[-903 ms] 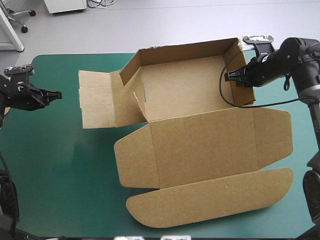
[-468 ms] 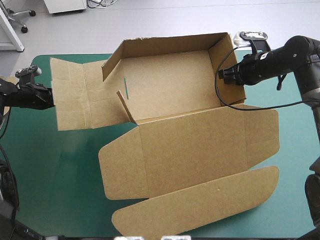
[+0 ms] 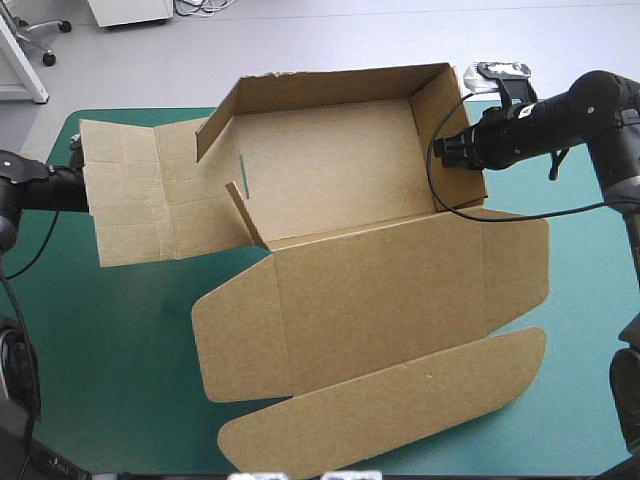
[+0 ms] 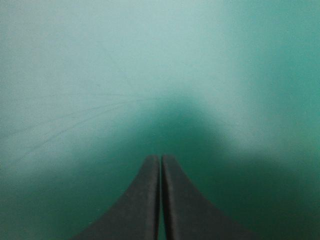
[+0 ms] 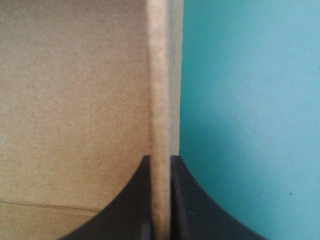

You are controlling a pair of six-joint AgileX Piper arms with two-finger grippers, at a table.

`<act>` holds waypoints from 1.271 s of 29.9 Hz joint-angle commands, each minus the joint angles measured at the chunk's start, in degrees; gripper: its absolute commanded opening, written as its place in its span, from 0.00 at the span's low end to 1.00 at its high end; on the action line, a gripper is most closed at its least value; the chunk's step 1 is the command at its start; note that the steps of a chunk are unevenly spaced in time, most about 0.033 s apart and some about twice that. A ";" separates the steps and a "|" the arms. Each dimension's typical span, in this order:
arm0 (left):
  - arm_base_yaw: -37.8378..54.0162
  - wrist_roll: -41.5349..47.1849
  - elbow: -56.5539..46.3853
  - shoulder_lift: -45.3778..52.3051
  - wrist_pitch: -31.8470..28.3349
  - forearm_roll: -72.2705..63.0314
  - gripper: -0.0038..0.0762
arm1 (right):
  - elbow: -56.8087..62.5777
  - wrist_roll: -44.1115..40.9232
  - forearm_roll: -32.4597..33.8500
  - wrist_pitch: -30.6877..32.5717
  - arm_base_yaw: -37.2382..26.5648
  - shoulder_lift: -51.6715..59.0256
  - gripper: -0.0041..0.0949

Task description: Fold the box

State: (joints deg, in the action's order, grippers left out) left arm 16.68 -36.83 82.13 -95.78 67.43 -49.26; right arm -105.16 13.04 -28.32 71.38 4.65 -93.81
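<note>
Two right fingers [image 5: 132,210] pinch the box [image 3: 380,290] wall; left fingers [image 4: 142,205] pressed together.

Probably a lab, grey floor [image 3: 300,45], wheeled chair base [image 3: 40,35], white cabinet [image 3: 130,10], loose cables [image 3: 205,6].

The left arm [image 3: 35,190] stretches in low, the left gripper [image 4: 160,162] pressed together into one pointed arch. The right arm [image 3: 560,115] reaches across, the right gripper [image 5: 161,167] pinching a wall of the box [image 5: 159,90] between its fingers.
</note>
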 commanded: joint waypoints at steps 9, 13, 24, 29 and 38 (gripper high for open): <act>-6.35 -2.45 1.88 2.43 4.22 -9.59 0.05 | -2.10 0.19 -0.95 -3.27 -0.22 1.31 0.03; -6.35 -3.43 1.88 2.43 6.02 -11.34 0.05 | -2.10 -0.52 0.47 -3.61 -0.22 -0.50 0.03; -6.35 -3.88 1.88 2.53 6.43 -13.86 0.05 | -2.10 -1.27 1.67 -5.37 -0.22 -5.98 0.03; -6.35 -3.88 1.88 2.53 6.43 -15.82 0.05 | -2.10 -1.27 1.32 -5.86 -0.22 -7.27 0.03; -6.35 -4.75 1.88 2.53 6.43 -20.66 0.05 | -2.10 -1.27 1.32 -6.75 -0.22 -7.39 0.03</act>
State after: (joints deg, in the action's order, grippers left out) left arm 10.59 -40.97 82.20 -95.78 69.57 -63.62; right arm -105.27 12.12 -23.84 66.64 4.65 -104.16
